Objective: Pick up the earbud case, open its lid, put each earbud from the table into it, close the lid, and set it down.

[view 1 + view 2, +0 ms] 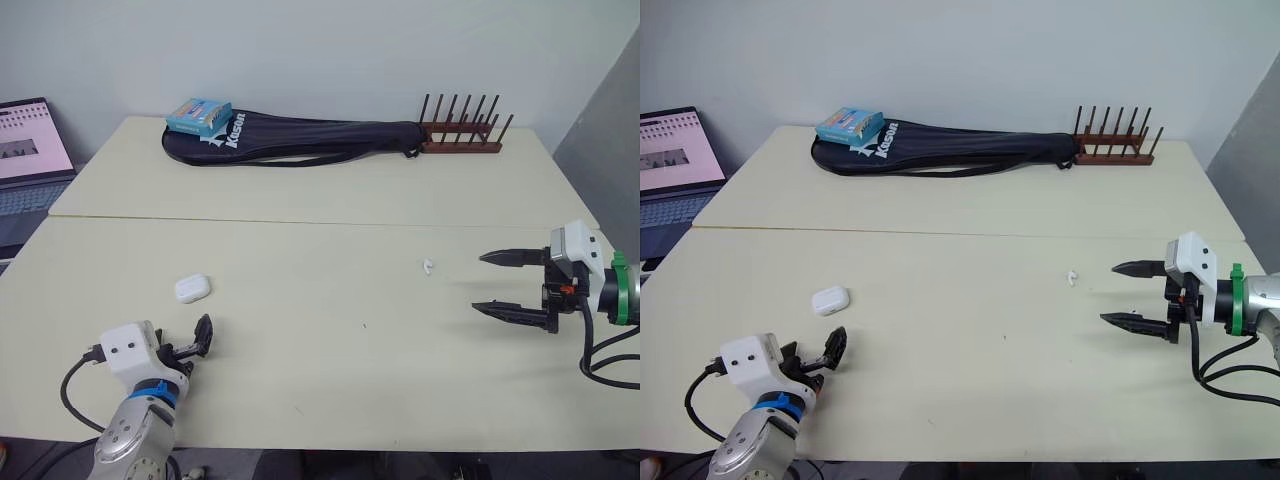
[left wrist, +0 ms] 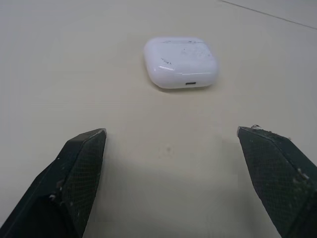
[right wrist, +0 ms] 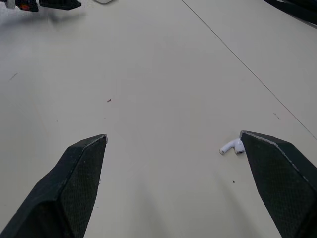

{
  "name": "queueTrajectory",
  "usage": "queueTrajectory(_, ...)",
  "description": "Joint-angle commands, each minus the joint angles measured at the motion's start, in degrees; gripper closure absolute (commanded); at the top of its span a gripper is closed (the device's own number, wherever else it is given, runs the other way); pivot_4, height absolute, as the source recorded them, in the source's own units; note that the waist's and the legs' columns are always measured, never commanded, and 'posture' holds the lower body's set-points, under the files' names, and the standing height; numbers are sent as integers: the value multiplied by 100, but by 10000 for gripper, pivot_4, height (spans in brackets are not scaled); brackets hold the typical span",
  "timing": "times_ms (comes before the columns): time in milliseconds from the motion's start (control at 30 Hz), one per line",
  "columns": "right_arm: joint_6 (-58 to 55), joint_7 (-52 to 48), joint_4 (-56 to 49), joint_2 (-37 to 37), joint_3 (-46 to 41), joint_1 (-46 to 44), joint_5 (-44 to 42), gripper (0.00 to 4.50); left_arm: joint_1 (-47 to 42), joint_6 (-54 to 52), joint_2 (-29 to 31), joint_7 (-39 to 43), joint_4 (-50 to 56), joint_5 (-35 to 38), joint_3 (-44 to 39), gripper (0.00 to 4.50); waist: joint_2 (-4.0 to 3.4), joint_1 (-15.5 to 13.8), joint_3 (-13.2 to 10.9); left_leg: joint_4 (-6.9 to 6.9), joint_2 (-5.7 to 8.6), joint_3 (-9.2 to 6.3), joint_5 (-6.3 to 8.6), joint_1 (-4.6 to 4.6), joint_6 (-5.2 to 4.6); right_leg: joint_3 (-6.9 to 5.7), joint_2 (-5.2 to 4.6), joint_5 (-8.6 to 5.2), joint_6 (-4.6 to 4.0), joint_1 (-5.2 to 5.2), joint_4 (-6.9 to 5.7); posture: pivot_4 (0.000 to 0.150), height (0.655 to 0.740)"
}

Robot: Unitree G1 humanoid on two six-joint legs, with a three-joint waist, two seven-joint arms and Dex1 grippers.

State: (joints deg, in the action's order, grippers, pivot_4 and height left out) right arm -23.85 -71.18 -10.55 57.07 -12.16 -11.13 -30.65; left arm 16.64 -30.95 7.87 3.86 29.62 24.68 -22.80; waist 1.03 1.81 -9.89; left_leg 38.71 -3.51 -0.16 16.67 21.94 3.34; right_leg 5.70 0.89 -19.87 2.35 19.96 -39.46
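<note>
Clearly the first job is the pickup, and it is not yet begun: the earbud case (image 2: 181,62) lies flat on the table (image 1: 330,370), just ahead of the left gripper (image 2: 171,133), which is spread wide and holds nothing. To do it well, I judge the left arm should run straight forward and low until the case sits centred between the fingers, then close gently across its two side walls near the port end, leaving the far lid end free for the other arm to flip. The case is a small rounded white pebble of glossy hard plastic, slightly scuffed on top, with a tiny port slot facing the wrist camera; such a slick curved shell could squirt out under a hard or off-centre squeeze. The finger pads (image 2: 81,168) look finely cross-hatched, which should help the hold. The right gripper (image 1: 479,282) hovers over the right side of the table, likewise wide apart and empty, with one white earbud (image 3: 232,147) lying just beside one finger: a tiny stemmed thing, smooth and easy to nudge away. I cannot make out a second earbud.
</note>
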Motion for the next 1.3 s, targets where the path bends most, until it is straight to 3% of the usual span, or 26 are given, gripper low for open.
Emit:
queueTrajectory(33,-3,-61,-181,21,-86,-117,-144,0,-103,-16,58,-41,-30,-31,39,420,-1,-2,0,0,0,0,0,0,0,0,0,0,0,0,-1,1500,7274)
queueTrajectory(800,-94,-149,-288,22,214,-433,-213,0,-1296,-504,-147,-772,-666,-298,336,420,-12,-28,6,5,6,-23,0,-5,0,-17,-3,0,0,-20,1,1500,7274)
queueTrajectory(1300,-93,-256,-258,12,386,-597,-171,0,-2096,-1306,290,-762,-1226,-237,70,420,-13,-31,7,6,6,-72,-1,-7,1,-33,-2,0,0,-30,2,1500,7274)
